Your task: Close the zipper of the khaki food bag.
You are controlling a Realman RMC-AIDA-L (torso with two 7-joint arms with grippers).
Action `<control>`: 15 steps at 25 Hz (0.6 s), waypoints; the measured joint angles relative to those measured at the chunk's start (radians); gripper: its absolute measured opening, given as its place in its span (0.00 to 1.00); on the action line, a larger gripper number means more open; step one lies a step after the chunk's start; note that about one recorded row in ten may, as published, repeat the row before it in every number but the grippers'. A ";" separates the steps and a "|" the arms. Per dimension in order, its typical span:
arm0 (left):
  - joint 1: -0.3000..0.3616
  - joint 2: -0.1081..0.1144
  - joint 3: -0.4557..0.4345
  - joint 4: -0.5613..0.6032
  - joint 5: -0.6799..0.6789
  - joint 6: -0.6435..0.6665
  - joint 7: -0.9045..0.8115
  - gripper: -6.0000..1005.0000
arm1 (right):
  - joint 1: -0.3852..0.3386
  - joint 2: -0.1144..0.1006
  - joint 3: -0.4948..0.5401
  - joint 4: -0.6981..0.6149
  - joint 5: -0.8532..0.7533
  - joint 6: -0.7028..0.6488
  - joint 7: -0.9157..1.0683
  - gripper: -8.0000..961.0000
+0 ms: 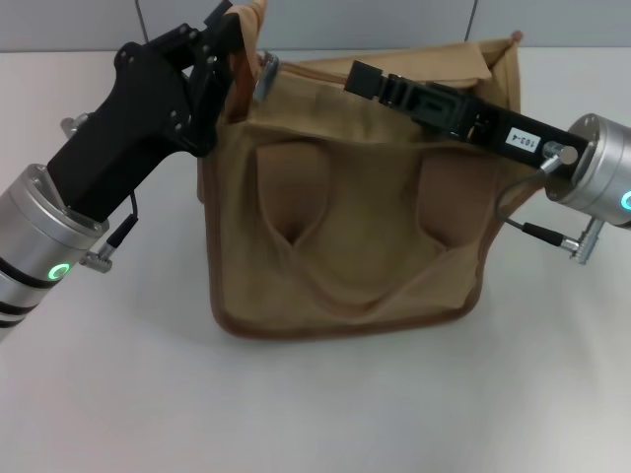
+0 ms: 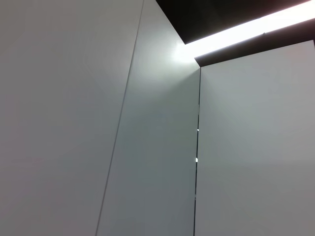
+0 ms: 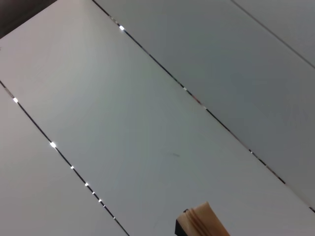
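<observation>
A: The khaki food bag [image 1: 345, 197] sits in the middle of the white surface [image 1: 315, 414] in the head view, its front with the two strap handles [image 1: 296, 197] facing the camera. Where are the arms?

B: The left gripper [image 1: 237, 54] is at the bag's far left top corner, closed on an upright tab of tan fabric there. Something shiny and metallic [image 1: 266, 77] sits just beside it; it may be the pull of the zipper, but I can't be sure. The right gripper [image 1: 367, 77] reaches across the top from the right; I cannot tell whether it is open or closed.

A: And the zipper line itself?

B: In view along the bag's top, running towards the right gripper. The risk: if the left hold slips or pulls off-line, I'd guess the soft canvas bunches and the slider jams.

A: Left wrist view?

B: Only grey wall panels and a lit strip of ceiling. No help.

A: Right wrist view?

B: More panels, plus a tan ribbed edge [image 3: 206, 219] at the border. If the right arm bears down, the bag could collapse or slide.
</observation>
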 joint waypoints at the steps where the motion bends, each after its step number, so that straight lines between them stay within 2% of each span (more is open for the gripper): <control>1: 0.001 0.000 -0.004 0.000 0.000 0.000 0.000 0.08 | -0.004 0.000 0.001 -0.001 0.000 0.000 0.000 0.01; 7: 0.003 0.001 -0.013 0.001 0.001 -0.001 0.000 0.08 | -0.019 -0.001 0.004 -0.016 0.014 -0.021 -0.019 0.01; 15: -0.003 0.001 -0.011 -0.011 0.008 0.008 0.000 0.08 | -0.025 0.004 0.000 -0.008 0.054 -0.143 -0.186 0.07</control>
